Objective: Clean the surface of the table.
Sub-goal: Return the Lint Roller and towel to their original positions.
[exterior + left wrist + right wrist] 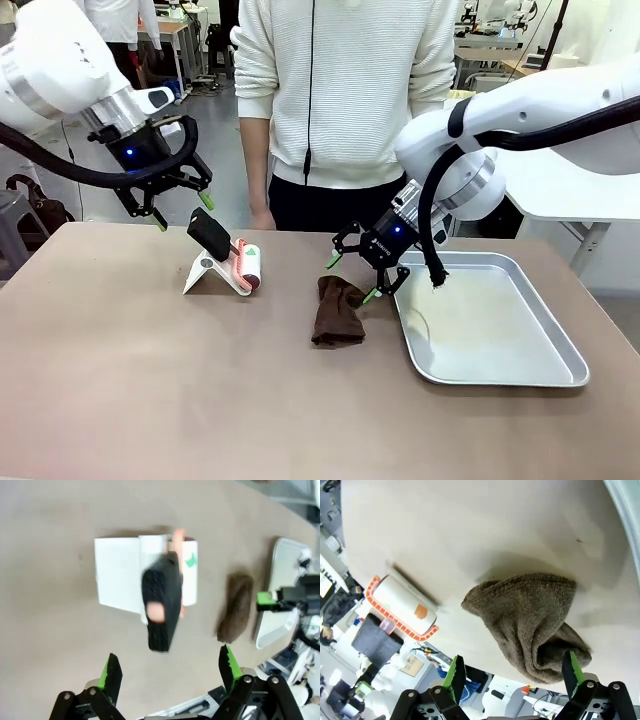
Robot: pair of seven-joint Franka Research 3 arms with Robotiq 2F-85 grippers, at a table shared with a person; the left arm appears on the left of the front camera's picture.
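Observation:
The brownish table (150, 390) carries a crumpled brown cloth (337, 311) near its middle. Left of the cloth, a lint roller (232, 257) with a black handle and an orange frame rests on a white stand. My left gripper (183, 212) hovers open just above and behind the roller's handle (162, 600), holding nothing. My right gripper (352, 278) hangs open over the far end of the cloth (535, 620), and its fingers (455, 677) stand apart on either side of the cloth without gripping it. The right wrist view also shows the lint roller (402, 605) farther off.
A shiny silver tray (500, 365) lies on the right part of the table, right beside the cloth. A person (345, 90) in a white sweater stands at the far edge, one hand near the table. Bare tabletop spreads across the front and left.

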